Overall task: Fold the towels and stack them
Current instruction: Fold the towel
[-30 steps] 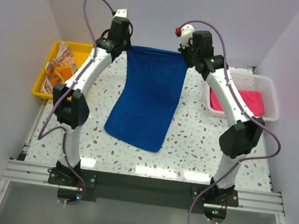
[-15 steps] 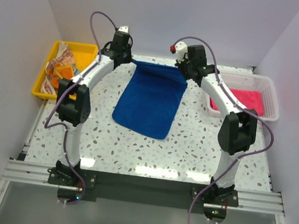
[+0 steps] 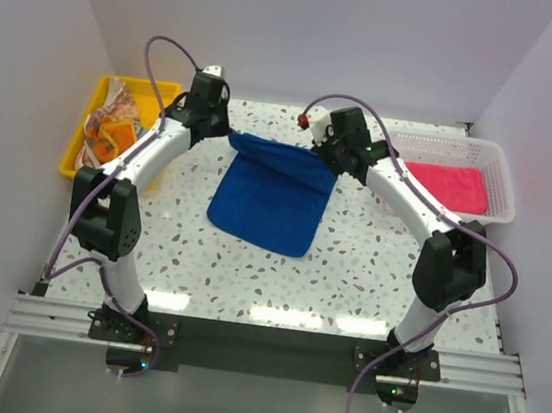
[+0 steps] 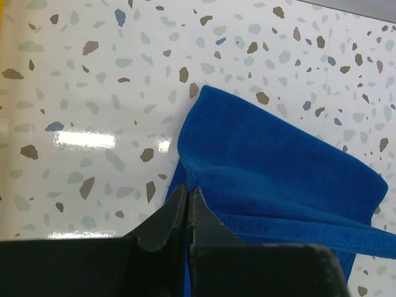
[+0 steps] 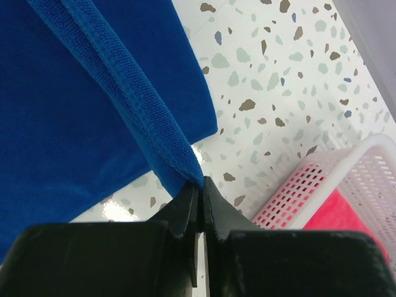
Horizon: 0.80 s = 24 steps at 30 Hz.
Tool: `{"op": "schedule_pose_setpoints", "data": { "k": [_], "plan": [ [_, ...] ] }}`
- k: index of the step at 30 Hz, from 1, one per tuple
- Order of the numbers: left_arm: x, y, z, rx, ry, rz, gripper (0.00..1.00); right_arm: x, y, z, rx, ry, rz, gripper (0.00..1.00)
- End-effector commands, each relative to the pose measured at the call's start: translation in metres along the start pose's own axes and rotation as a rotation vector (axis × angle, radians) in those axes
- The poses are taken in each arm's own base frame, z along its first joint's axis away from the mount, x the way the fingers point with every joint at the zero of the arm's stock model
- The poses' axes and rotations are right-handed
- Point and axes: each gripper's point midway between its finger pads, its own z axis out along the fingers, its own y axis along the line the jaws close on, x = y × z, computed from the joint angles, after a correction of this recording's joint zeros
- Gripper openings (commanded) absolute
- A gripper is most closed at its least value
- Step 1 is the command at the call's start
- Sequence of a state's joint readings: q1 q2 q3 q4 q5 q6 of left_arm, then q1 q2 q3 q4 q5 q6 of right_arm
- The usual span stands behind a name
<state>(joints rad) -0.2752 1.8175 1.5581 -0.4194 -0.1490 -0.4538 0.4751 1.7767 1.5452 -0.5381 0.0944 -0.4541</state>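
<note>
The royal blue towel (image 3: 272, 194) lies partly on the table, its far edge lifted and folding forward. My left gripper (image 3: 227, 132) is shut on its far left corner (image 4: 189, 185). My right gripper (image 3: 333, 170) is shut on its far right corner (image 5: 199, 178). The towel's lower layer shows below both pinched corners in the wrist views (image 4: 278, 179) (image 5: 74, 124). The hot pink towel (image 3: 448, 184) lies in the white mesh basket (image 3: 497, 168). Orange towels (image 3: 110, 124) lie crumpled in the yellow tray (image 3: 159, 91).
The basket also shows in the right wrist view (image 5: 346, 179), just right of my right gripper. The yellow tray stands at the far left. The speckled table (image 3: 348, 276) extends in front of the towel. Walls close in the back and sides.
Both grippers have come down and towards the near side with the towel's far edge. The towel hung from them spread out; now its lower half lies on the table and the top folds over.
</note>
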Motion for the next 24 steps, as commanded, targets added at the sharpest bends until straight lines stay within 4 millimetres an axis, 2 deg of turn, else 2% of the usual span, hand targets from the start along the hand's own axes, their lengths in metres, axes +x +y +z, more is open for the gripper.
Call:
{"op": "schedule_pose_setpoints", "data": {
  "k": [1, 5, 8, 11, 15, 21, 24],
  "plan": [
    [-0.012, 0.011, -0.017, -0.034, -0.027, -0.021, 0.0, 0.0, -0.007, -0.022, 0.066, 0.017, -0.028, 0.0],
    [-0.016, 0.012, -0.031, -0.039, -0.031, -0.022, 0.0, -0.005, -0.004, -0.03, 0.078, 0.017, -0.044, 0.0],
    [-0.007, 0.015, -0.036, -0.039, -0.01, -0.033, 0.0, -0.002, 0.002, -0.033, 0.077, 0.026, -0.057, 0.0],
    [0.013, 0.023, -0.039, -0.06, 0.039, -0.044, 0.0, 0.004, 0.014, -0.034, 0.053, 0.047, -0.067, 0.01],
    [0.029, 0.028, -0.046, -0.063, 0.066, -0.051, 0.0, 0.017, 0.027, -0.034, 0.039, 0.086, -0.087, 0.01],
    [0.046, 0.033, -0.06, -0.058, 0.104, -0.072, 0.0, 0.026, 0.037, -0.041, 0.036, 0.111, -0.103, 0.01],
    [0.049, 0.034, -0.068, -0.05, 0.1, -0.078, 0.0, 0.027, 0.039, -0.046, 0.035, 0.117, -0.107, 0.01]
  ]
}}
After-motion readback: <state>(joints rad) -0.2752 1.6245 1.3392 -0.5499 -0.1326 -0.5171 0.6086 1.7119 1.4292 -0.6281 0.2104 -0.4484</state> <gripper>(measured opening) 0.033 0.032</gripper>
